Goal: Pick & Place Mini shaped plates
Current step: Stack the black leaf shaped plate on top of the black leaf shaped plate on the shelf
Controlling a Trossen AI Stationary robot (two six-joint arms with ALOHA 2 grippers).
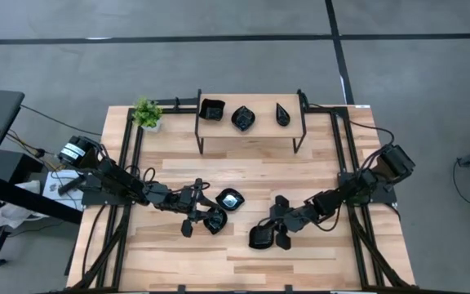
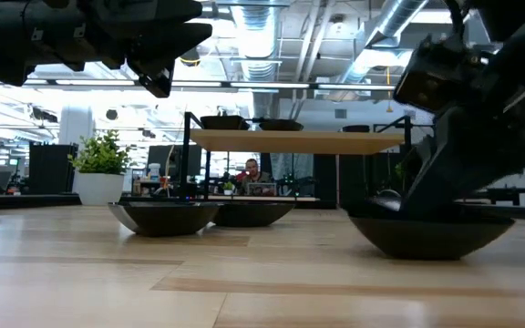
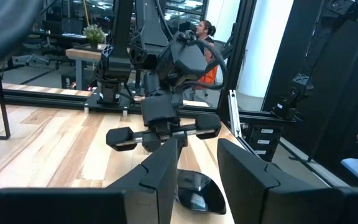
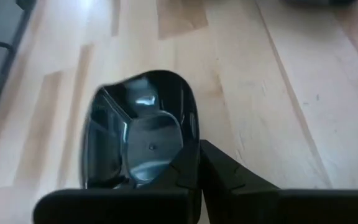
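Several glossy black mini plates are in view. One plate (image 1: 259, 238) (image 4: 135, 140) rests on the wooden table, and my right gripper (image 1: 272, 230) (image 4: 199, 165) is shut on its edge. My left gripper (image 1: 202, 219) (image 3: 197, 152) hangs open above the table, over a second plate (image 1: 217, 222) (image 2: 164, 217), with nothing between its fingers. A third plate (image 1: 230, 198) (image 2: 253, 214) lies just beyond it. Three more plates (image 1: 244, 118) sit on the raised shelf (image 1: 251, 135) at the back. My right gripper pinches the plate's rim (image 4: 194, 138) on the side nearest the arm, one finger over the hollow inside and the other outside the wall. The fingers slant down from the table's right. The plate's underside (image 2: 427, 246) sits on the table.
A small green potted plant (image 1: 146, 114) stands at the far left beside the shelf. Black frame rails (image 1: 129, 163) run along both table sides. Bare wood lies between the shelf and the arms, and along the near edge. A person sits in the room behind.
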